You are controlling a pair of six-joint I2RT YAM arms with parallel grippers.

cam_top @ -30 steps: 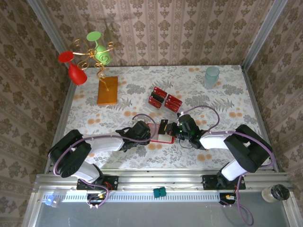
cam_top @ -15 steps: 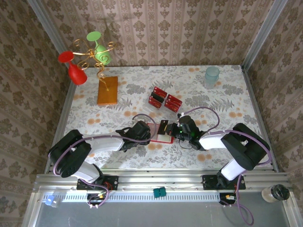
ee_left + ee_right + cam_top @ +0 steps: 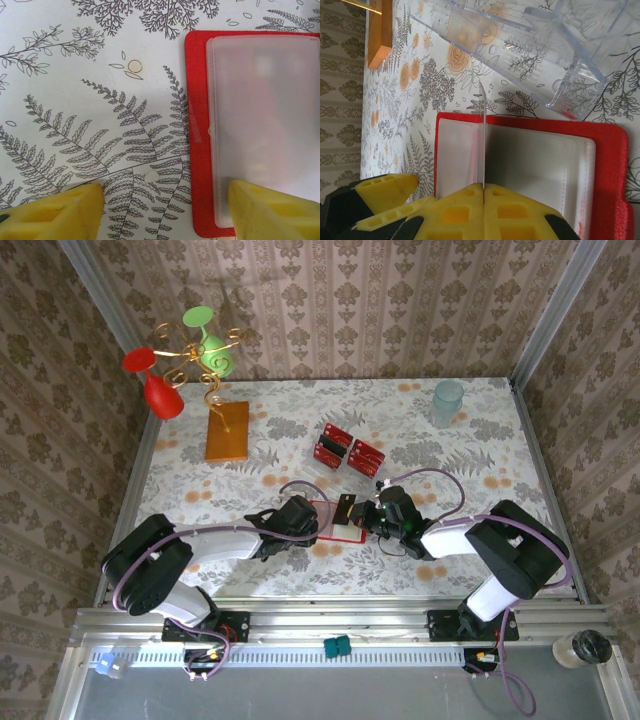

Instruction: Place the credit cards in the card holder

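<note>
the card holder [image 3: 330, 521] lay open at the near middle of the tabletop [image 3: 450, 460], pale pocket up, with one credit card [image 3: 482, 125] on edge over it, pinched in the right tool [image 3: 484, 190]. the left tool [image 3: 165, 207] stood wide astride the holder's edge. if the card missed the pocket mouth, it could skid or shove the barely pinned holder aside.

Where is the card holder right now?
In the top view, the card holder lies open at front centre, between the left gripper and right gripper, nearer than the credit cards.
</note>
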